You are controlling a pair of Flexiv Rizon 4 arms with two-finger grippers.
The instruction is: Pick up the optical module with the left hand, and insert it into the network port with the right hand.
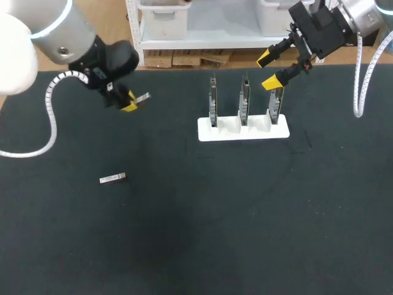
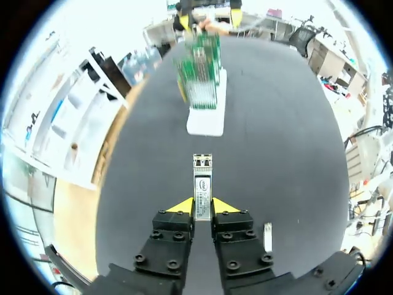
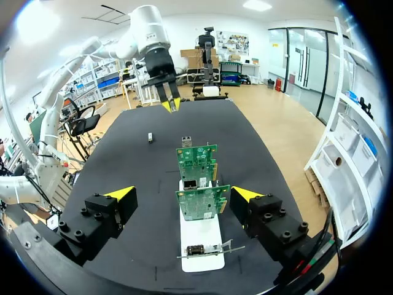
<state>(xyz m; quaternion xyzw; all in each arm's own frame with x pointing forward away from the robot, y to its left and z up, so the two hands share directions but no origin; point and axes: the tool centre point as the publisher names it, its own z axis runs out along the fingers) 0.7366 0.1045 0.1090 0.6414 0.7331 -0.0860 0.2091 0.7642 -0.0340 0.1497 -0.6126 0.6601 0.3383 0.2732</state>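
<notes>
Closest to the lens, the left end effector point(image 2: 202, 208) is seen clamped on the optical module point(image 2: 202, 178), its two yellow tips pressed against the module's sides from either hand. The module is held clear of the dark tabletop point(image 1: 245, 215), with its metal nose projecting ahead of the fingers toward the white stand point(image 1: 245, 132). Three green network cards point(image 3: 198, 158) are carried upright in that stand. A second module point(image 1: 113, 178) is left lying flat on the tabletop, well apart from the stand.

The right end effector point(image 1: 268, 69) is held above the stand's right-hand end, fingers wide apart and nothing gripped between them. From its own wrist view the cards are seen ahead of and between the spread tips.

The pick-up with the left arm is judged complete, so the step in hand is taken to be the transfer to the right arm. For that, the two end effectors would need to be brought together, and the projecting end of the module offered so that it can be pinched from two sides before the left grip is let go. Afterwards the module's nose would have to be squared to a card's port cage, which is too small here to be placed with certainty.

As for writing, a white printed label is visible on the module's upper face. Its print is not read off here.
</notes>
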